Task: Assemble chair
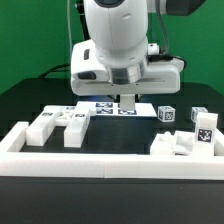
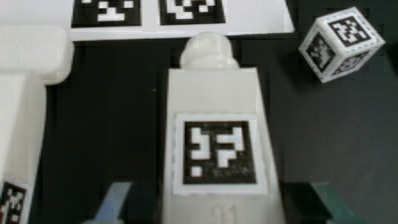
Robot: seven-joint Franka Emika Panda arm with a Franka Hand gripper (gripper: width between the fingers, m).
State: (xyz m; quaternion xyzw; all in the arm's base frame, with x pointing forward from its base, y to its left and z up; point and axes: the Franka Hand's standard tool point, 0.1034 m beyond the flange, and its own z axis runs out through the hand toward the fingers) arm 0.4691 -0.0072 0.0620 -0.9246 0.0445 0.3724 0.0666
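As hand (image 2: 219,200) grips — one block (image 2: 217,105) (one tag (image 2: 219,148)).

Bare counter (image 1: 120,145) lies open between the marker board (image 1: 105,108) and the border rail (image 1: 100,168). Chair blocks (image 1: 60,122) stand to the exterior view's left of the board, a tagged cube (image 1: 167,114) to its right.
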